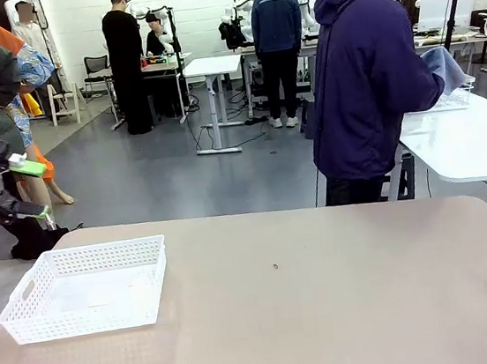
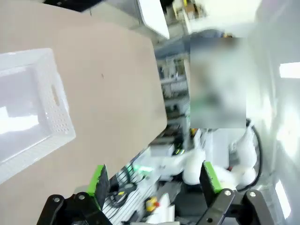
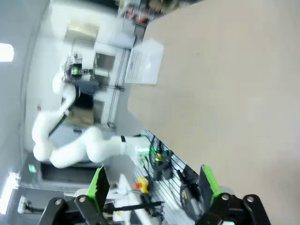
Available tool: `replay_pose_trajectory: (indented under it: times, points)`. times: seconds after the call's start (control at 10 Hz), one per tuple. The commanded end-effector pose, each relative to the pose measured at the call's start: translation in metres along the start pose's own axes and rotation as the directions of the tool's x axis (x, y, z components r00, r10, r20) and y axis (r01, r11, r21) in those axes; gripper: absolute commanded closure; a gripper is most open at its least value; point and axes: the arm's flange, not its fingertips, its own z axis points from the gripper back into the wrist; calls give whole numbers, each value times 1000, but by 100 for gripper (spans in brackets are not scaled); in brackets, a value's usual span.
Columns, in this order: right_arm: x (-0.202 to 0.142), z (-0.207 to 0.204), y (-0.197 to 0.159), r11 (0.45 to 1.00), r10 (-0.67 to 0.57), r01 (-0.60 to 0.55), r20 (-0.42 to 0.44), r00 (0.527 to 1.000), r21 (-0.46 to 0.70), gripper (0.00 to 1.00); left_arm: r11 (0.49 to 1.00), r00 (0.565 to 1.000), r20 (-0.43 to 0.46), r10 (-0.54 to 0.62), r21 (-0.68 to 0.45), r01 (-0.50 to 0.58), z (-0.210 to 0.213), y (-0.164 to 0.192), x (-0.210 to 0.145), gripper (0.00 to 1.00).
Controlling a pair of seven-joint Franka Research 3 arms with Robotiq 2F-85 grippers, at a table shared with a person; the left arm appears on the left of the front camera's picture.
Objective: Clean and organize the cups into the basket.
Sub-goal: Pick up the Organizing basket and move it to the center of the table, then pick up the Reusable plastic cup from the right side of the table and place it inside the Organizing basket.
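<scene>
My left pincer and right pincer both gape, released — one clumsy nudge could shove the basket off the table

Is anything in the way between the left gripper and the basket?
Nothing visible does. The open left gripper hangs near the left edge of the table, and the basket sits on the table close by, with open space between them.

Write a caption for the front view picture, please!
The white basket sits empty on the tan table, the open left gripper raised at its left, a person in purple beyond.
</scene>
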Motion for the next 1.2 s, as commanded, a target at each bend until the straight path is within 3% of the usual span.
replay_pose_trajectory:
  times: [0.0,0.2,0.4,1.0,1.1]
  points:
    - [-4,28,-15,992,-116,120,82,990,-44,0,993,980,162,118,1,-120,30,7,-3,0]
    - [-26,66,-13,988,-122,136,162,979,-77,0,989,967,213,141,21,-149,63,21,-16,0]
    - [-48,94,-3,996,-85,90,217,973,-17,0,985,946,276,168,-4,-174,92,34,-29,0]
    - [-72,125,7,997,-34,14,281,959,73,0,978,911,359,202,-22,-208,137,57,-54,0]
    - [-73,119,4,997,-82,77,254,964,30,0,971,906,356,229,-13,-241,135,59,-49,0]
